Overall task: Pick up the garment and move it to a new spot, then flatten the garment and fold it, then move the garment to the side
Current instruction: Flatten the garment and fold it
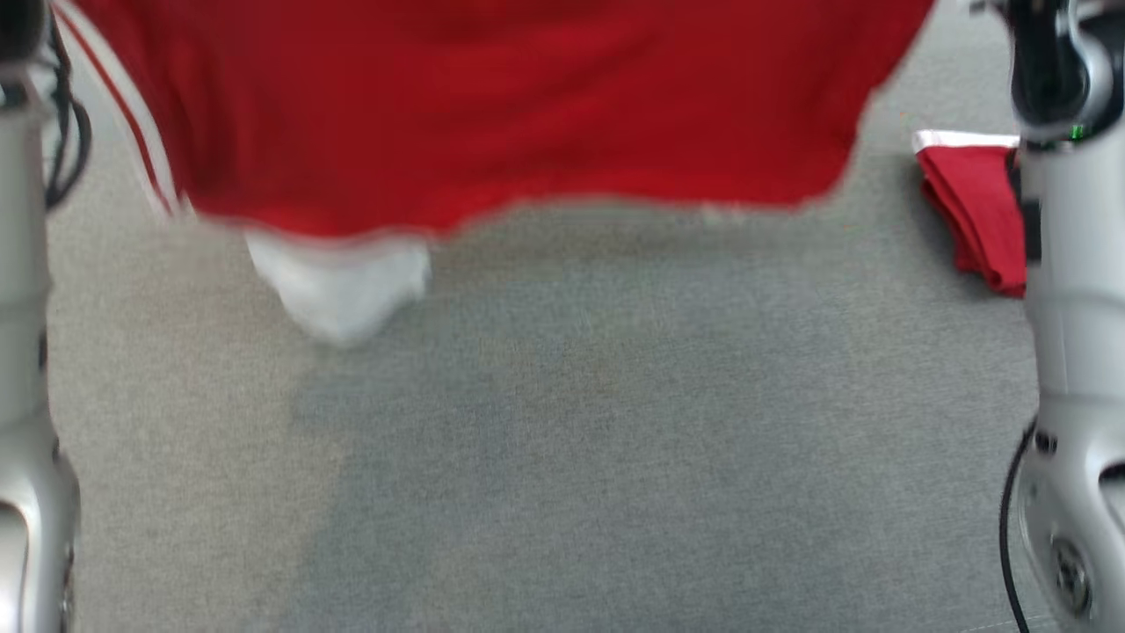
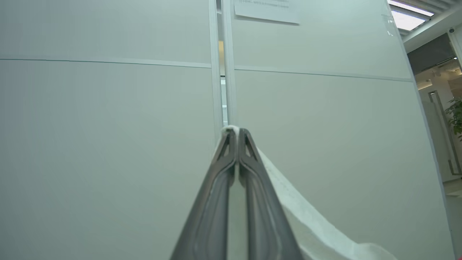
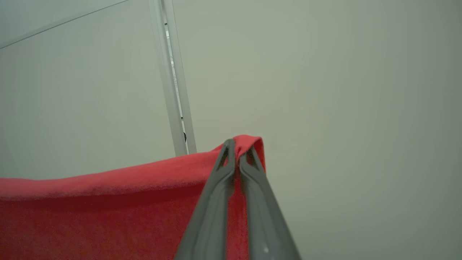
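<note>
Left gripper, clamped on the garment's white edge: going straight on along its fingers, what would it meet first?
Most likely the pale partition wall, near the vertical seam between two panels. The way there looks free ahead of the left gripper, though how far off the wall stands is unclear.

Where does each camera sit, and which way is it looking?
Head view: on the robot's head, looking down at a grey surface; red garment hangs across the top, left forearm and right forearm at the edges.
Left wrist view: on the left wrist, looking along its dark fingers at a pale wall; jaws shut on the garment's white edge.
Right wrist view: on the right wrist, fingers toward that wall; jaws shut on a red edge.
Shared: both wrist views face one wall.
</note>
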### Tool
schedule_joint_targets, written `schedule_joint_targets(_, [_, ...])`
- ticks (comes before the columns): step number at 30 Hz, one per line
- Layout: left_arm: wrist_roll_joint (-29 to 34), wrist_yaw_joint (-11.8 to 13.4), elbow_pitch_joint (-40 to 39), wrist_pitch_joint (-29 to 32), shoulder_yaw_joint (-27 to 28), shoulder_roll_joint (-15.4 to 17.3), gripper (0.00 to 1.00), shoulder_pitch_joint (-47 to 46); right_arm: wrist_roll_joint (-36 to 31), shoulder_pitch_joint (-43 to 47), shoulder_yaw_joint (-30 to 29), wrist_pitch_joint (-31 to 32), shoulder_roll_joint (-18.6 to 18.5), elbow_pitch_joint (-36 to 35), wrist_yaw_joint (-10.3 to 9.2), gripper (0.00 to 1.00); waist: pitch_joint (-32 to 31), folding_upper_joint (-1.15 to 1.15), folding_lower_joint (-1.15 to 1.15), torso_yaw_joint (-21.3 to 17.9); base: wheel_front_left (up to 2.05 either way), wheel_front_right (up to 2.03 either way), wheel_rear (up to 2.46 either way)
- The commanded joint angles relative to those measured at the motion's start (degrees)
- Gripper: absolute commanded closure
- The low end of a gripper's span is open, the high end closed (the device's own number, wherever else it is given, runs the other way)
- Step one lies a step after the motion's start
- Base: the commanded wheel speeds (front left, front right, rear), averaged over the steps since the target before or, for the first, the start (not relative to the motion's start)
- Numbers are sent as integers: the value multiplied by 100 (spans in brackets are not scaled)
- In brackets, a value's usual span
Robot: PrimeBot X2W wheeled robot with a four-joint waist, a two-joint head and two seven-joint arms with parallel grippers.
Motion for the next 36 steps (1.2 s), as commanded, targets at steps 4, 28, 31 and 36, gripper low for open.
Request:
schedule_joint_targets(4, [447,-80,962,-706,-231,-205,100,-785,-724,-953,-197,-694,125,1332,2,100,707,0,0,319,0,0,0])
schedule_joint_targets(28, [332,-727,-107,-1047,1295,-1033,100,2175,483,477,948,-1580,178,1715,1,100,1938,0,0,306,0,0,0])
schedule_joint_targets(31, [259,-733,-455,-1047,1368,-1034,100,2838,737,884,1100,-1582,77,1393,1,100,1719,0,0,294,0,0,0])
schedule_joint_targets(36, [144,-737,-975,-1047,1392,-1161,100,4075,931,1800,1176,-1581,-100,852,1,100,1243,0,0,377,0,0,0])
